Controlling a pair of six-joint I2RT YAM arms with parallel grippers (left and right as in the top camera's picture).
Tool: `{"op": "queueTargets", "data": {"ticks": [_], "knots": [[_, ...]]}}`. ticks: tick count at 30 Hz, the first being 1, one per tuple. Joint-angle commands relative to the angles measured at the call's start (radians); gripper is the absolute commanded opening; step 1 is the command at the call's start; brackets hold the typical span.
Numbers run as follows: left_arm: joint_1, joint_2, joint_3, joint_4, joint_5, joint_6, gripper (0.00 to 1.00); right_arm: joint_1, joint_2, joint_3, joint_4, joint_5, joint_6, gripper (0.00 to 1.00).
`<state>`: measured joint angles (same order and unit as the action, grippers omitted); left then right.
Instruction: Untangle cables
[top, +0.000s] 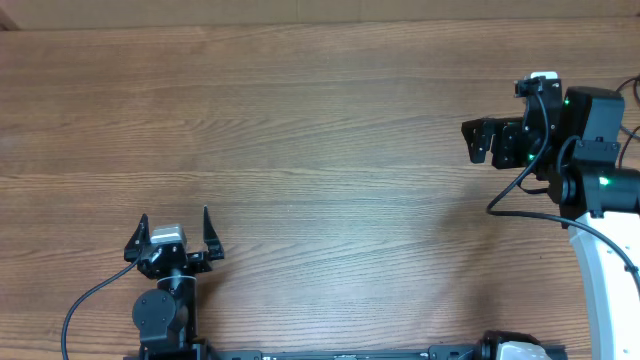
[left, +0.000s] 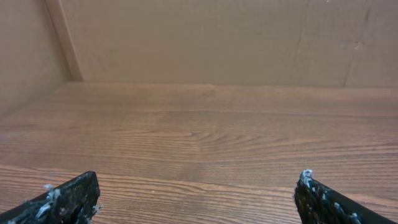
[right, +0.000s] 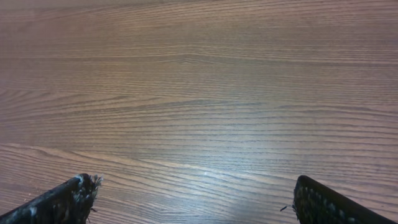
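Wood table (top: 320, 120): brown top with long grain, fills the right wrist view and most of the other two.
left gripper (top: 175, 216): black, two-finger, at the near left of the table, pointing toward the far side. Jaws spread wide, nothing held.
left wrist view: only the two black fingertips (left: 78, 196) show, one in each bottom corner, flecked whitish. Just wood grain between them.
back wall (left: 199, 37): plain tan panel standing at the far edge of the table, ahead of the left gripper, with a second panel meeting it at the far left corner.
right gripper (top: 480, 142): black, two-finger, at the far right of the table, pointing left. Jaws spread wide, nothing held.
right wrist view: black fingertips (right: 74, 196) in the bottom corners, well apart, only wood grain between and beyond them.
right arm (top: 600, 270): white link runs up the right edge to a black wrist with green lights (top: 567, 101).
arm wiring (top: 85, 300): thick black lead curving off the left arm's base at the near left, with a similar one looping under the right wrist.
cables: thin black cords, seen only in the overhead view. None lies between the jaws of either gripper.
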<state>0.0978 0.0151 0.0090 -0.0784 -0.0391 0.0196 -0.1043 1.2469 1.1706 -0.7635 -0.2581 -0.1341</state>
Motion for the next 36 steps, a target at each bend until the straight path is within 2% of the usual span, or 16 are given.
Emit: {"op": "queueTargets", "data": {"ticks": [1,33,36], "knots": [[-0.007,-0.011,-0.003,0.001,0.009,-0.027,0.99,-0.003,0.001,0.002,0.002,-0.006,-0.002,1.0],[-0.006,-0.011,-0.003,0.001,0.007,-0.027,0.99,-0.003,0.005,0.002,0.002,-0.004,-0.002,1.0],[-0.006,-0.011,-0.003,0.001,0.007,-0.027,1.0,-0.003,0.004,0.002,0.006,0.051,-0.002,1.0]]}}
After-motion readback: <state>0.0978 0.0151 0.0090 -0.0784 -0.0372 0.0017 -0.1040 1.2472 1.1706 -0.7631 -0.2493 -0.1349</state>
